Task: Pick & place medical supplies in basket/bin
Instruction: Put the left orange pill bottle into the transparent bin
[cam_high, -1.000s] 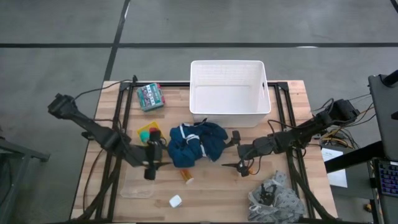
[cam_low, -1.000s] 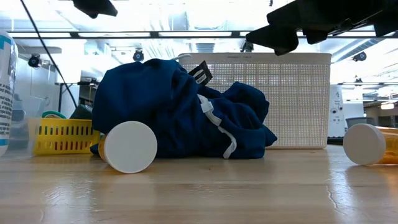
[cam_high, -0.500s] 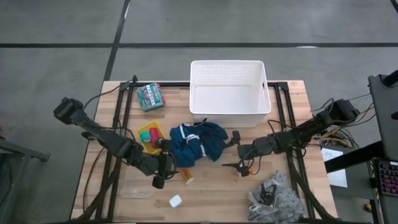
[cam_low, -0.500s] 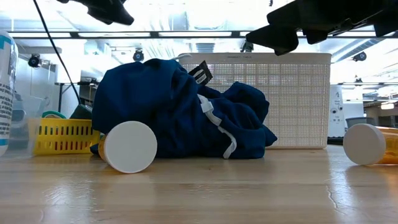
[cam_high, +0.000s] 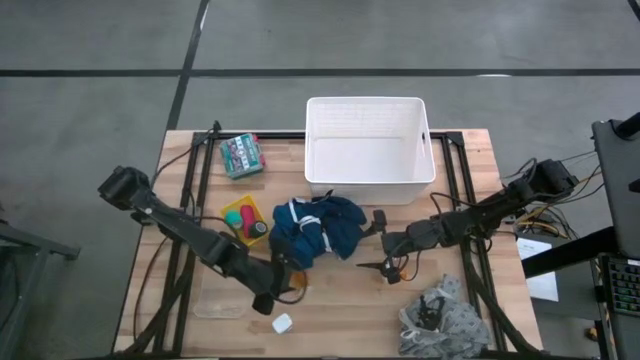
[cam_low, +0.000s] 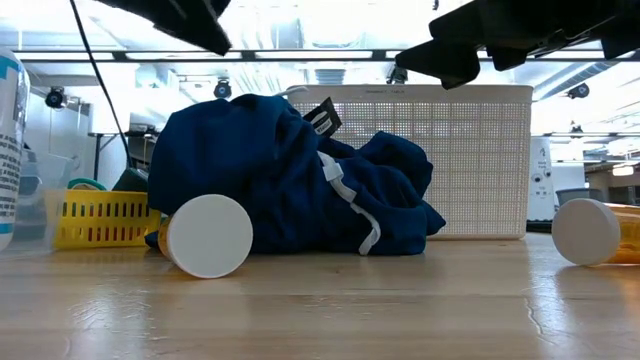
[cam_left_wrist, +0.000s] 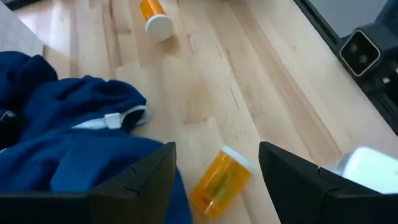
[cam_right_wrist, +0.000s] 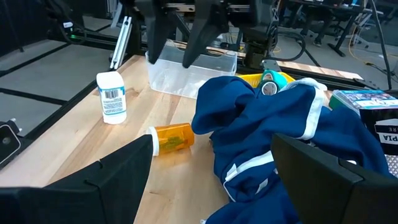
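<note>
An orange pill bottle (cam_left_wrist: 219, 182) with a white cap lies on its side on the table, just near of the dark blue garment (cam_high: 316, 231). My left gripper (cam_high: 274, 287) hovers open above the bottle (cam_high: 300, 283), and the bottle shows between the fingers in the left wrist view. My right gripper (cam_high: 379, 243) waits open, to the right of the garment (cam_right_wrist: 283, 134). A second orange bottle (cam_left_wrist: 155, 17) lies by the right gripper. The white slotted tub (cam_high: 368, 150) stands at the far side. The yellow tray (cam_high: 236, 208) holds tape rolls. A grey-white cloth (cam_high: 441, 316) lies near right.
A clear plastic box (cam_high: 220, 302) sits near left, with a small white bottle (cam_high: 282, 323) standing beside it. The green patterned packet (cam_high: 242, 155) lies far left. Black frame rails run along both sides of the table. Bare wood shows between the garment and the near edge.
My left arm has reached toward the table's right and near edge, from beside the yellow tray to above the orange pill bottle, staying open. Nothing on the table has moved.
</note>
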